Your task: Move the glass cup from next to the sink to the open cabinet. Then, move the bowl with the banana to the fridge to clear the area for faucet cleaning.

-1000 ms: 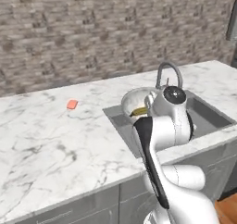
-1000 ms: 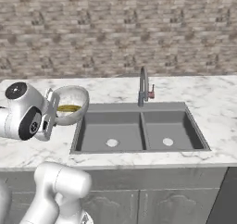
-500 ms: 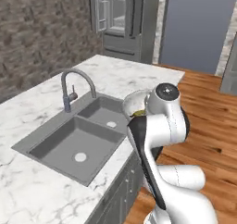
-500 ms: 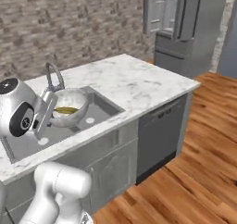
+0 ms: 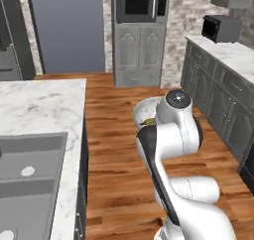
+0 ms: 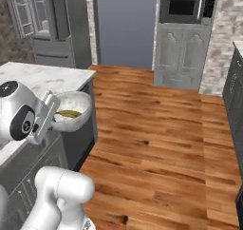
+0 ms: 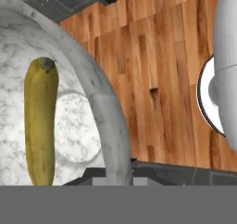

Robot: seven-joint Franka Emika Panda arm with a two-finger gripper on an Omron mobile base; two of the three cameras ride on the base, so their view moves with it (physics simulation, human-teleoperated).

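A white marbled bowl (image 6: pixel 76 104) with a yellow banana (image 6: pixel 68 113) in it hangs in the air over the wooden floor, beside the end of the island counter (image 6: pixel 42 74). My gripper (image 6: pixel 52 116) is shut on the bowl's near rim. In the hand view the bowl rim (image 7: pixel 109 121) curves past the banana (image 7: pixel 40 121), which lies lengthwise inside. From the left base view the bowl (image 5: pixel 145 109) peeks out behind my arm. The grey fridge (image 6: pixel 47 24) stands at the far left behind the island. The glass cup is out of view.
The sink (image 5: pixel 25 184) lies in the marble island (image 5: pixel 39 105) at lower left. A wall oven unit (image 6: pixel 182 8) stands straight ahead. Dark base cabinets (image 5: pixel 218 100) with a small black appliance (image 5: pixel 221 28) line the right side. Wooden floor (image 6: pixel 156 138) spreads between them.
The whole picture has swung from the sink and stone wall to the open kitchen floor: the base has turned. The bowl with the banana has stayed in my gripper.
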